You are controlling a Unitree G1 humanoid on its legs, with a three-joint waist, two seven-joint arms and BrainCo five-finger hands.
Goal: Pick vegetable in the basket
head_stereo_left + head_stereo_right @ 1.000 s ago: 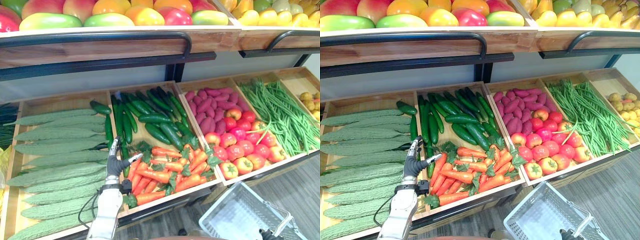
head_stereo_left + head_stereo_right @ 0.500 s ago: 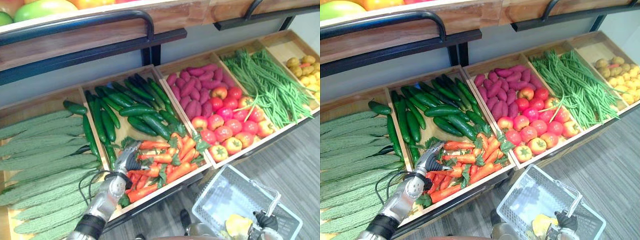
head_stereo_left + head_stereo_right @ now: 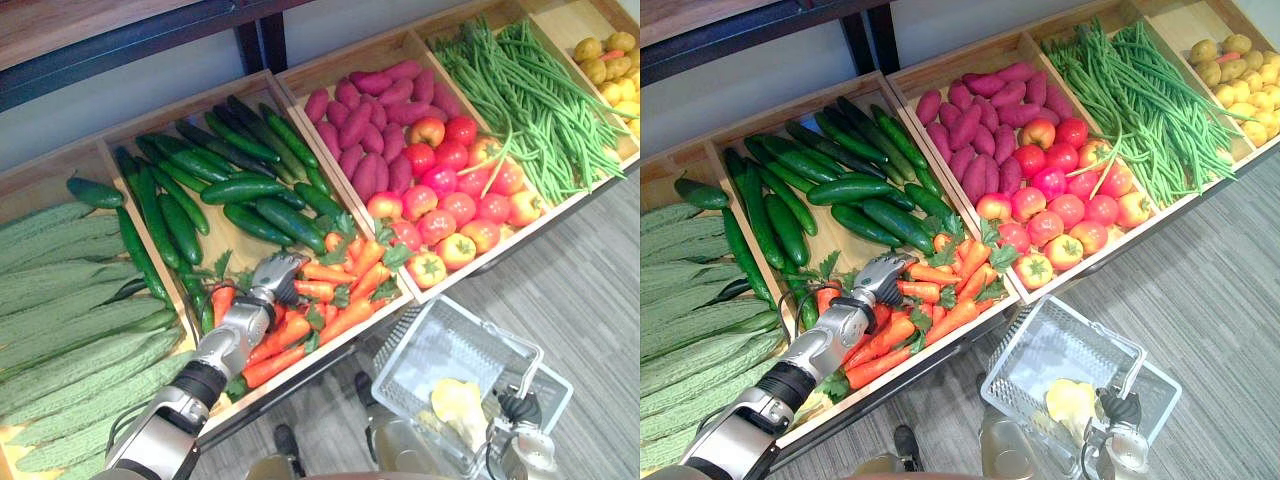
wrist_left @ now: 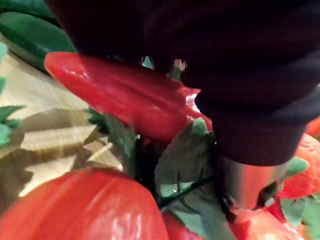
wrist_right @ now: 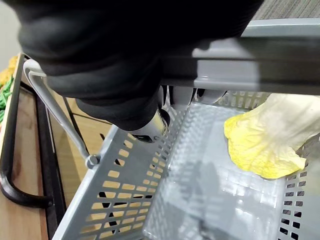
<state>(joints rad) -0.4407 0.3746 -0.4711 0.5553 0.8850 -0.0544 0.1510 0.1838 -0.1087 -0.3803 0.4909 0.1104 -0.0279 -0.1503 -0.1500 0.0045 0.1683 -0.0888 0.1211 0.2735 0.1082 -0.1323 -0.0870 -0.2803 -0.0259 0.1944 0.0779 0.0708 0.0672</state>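
One step in hand, the grasp: the left hand lies fingers-down on the carrots; whether it clasps one cannot be told. The right hand curls round the handle of the grey basket. Next, probably: clasp a carrot, lift it clear, carry it basketward.

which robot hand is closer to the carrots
Left. The left robot hand sits on the carrots; the right robot hand grips the basket handle, well clear of them.
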